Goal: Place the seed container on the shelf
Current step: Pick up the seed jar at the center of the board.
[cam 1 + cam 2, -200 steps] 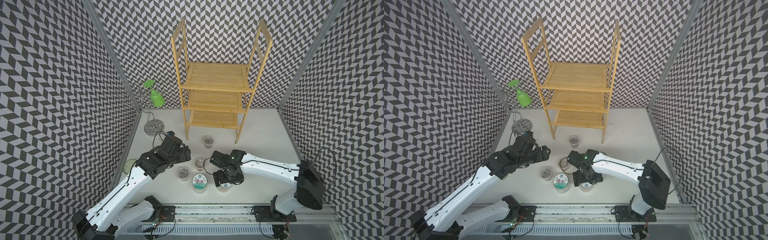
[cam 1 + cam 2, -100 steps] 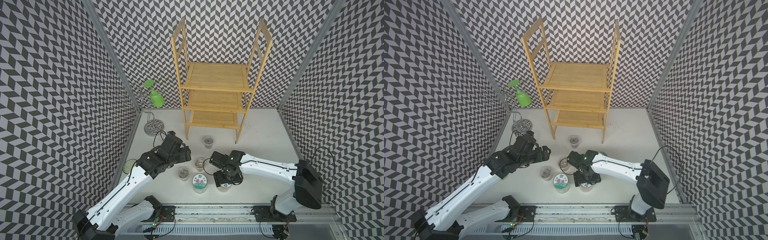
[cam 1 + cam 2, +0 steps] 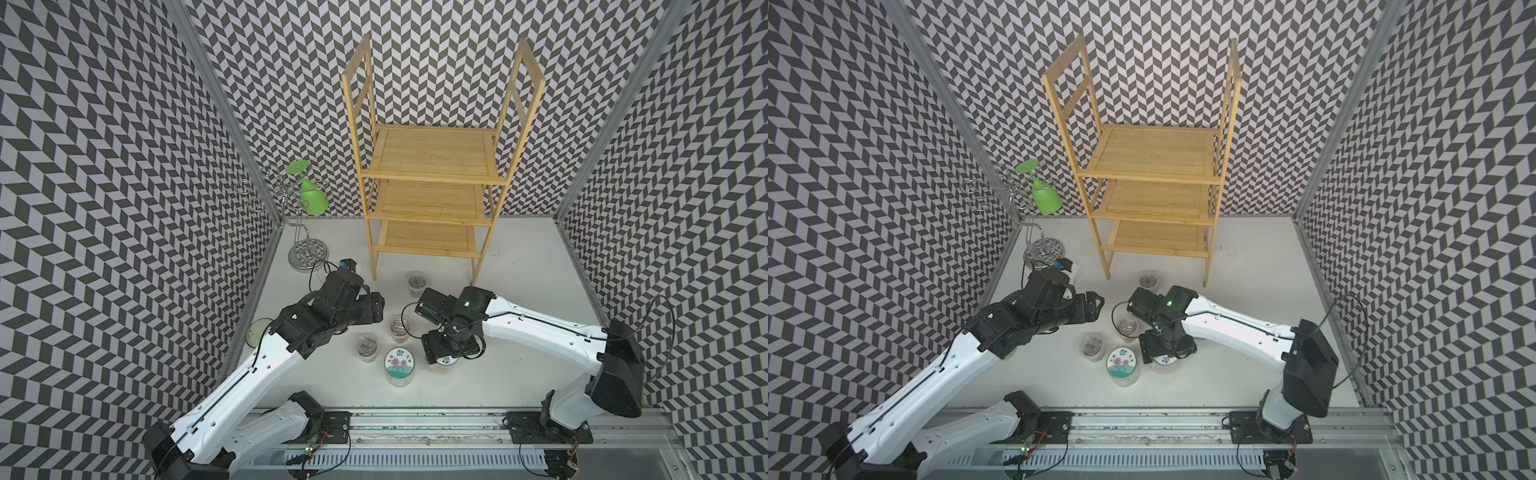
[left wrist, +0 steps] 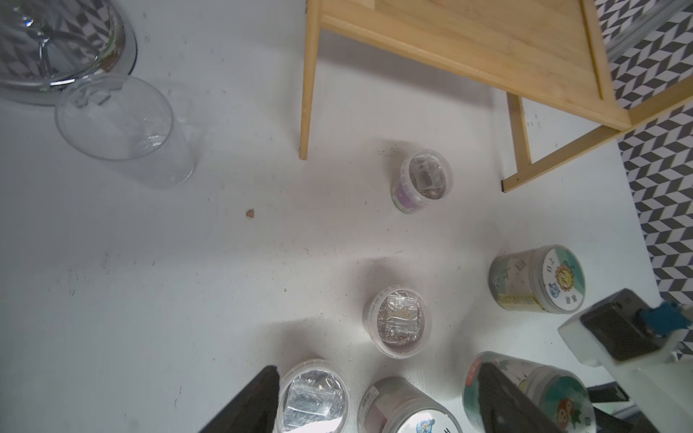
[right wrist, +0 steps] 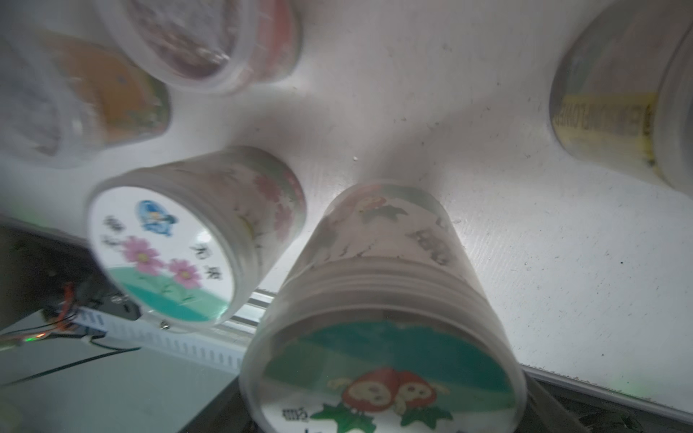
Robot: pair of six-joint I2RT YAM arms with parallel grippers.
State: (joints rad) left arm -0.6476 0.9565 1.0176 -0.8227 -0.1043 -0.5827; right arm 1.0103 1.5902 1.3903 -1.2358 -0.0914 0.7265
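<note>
Your right tool grasps the clear strawberry-lidded seed container near the table's front edge. Your left tool hangs released.

The left gripper hangs over the white table, its two dark fingers spread wide. Between them sit a foil-topped tub and a pink-labelled jar. The strawberry jar stands partly behind one finger. Beyond are another small tub, a sunflower jar and a purple-labelled tub near the legs of the shelf. A clear glass stands just beside a chrome base. Part of the right arm pokes in by the jars.
</note>
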